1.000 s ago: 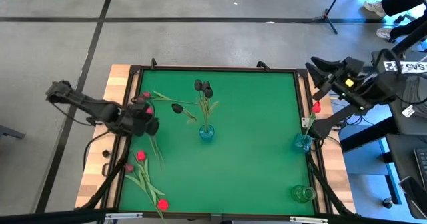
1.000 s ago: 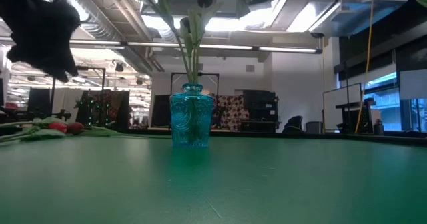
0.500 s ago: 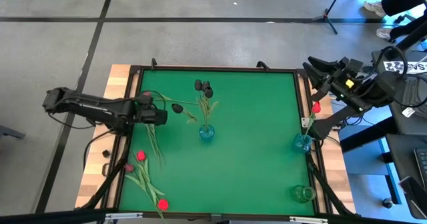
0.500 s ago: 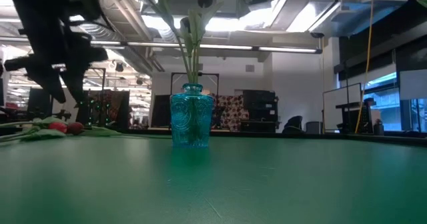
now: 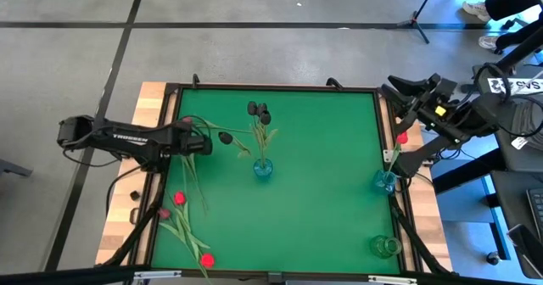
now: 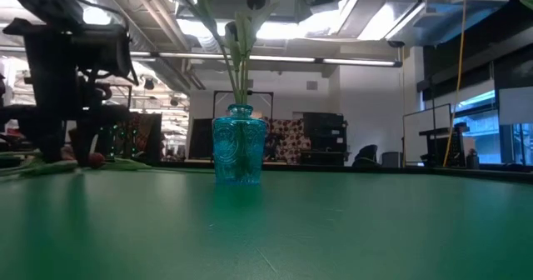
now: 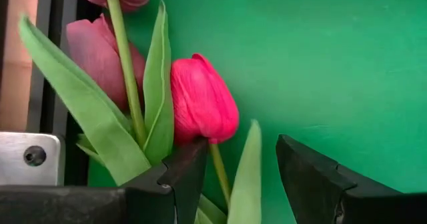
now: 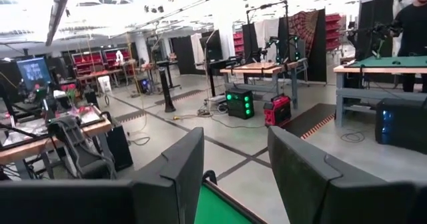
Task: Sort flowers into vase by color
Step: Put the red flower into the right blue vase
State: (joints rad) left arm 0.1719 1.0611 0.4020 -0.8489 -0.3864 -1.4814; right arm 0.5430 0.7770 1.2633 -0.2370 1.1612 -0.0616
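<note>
My left gripper [image 5: 204, 145] [image 7: 240, 151] is low at the table's left edge and open. Its fingers stand on either side of the stem [image 7: 217, 165] of a pink-red tulip [image 7: 203, 101], just below the head. Two more maroon-pink heads [image 7: 90, 47] lie beside it by the frame. Three black tulips stand in the blue vase [image 5: 263, 169] [image 6: 239, 145]. A fourth black tulip [image 5: 225, 137] leans out of it to the left. Red tulips [image 5: 179, 198] lie near the left front corner. One red tulip [image 5: 401, 137] stands in the teal vase [image 5: 384, 181]. My right gripper [image 5: 405, 90] [image 8: 235, 164] is open, raised beyond the right edge. My left gripper comes down over the pink-red tulip with its fingers across the stem. One fingertip [image 7: 190, 159] lies close against the base of the head and a leaf [image 7: 157, 97]. I cannot tell whether it touches them. The tulip lies flat on the mat.
A clear green vase [image 5: 386, 247] stands at the near right corner. The mat's dark frame [image 7: 57, 84] and wooden border run close beside the left gripper. Bare green mat [image 5: 322, 200] stretches between the central vase and the right-hand vases.
My left gripper has come down from well above the table to the mat and shifted slightly toward the blue vase, ending over the pink tulips. The arm has stretched out lower and flatter. The flowers have stayed where they lay.
</note>
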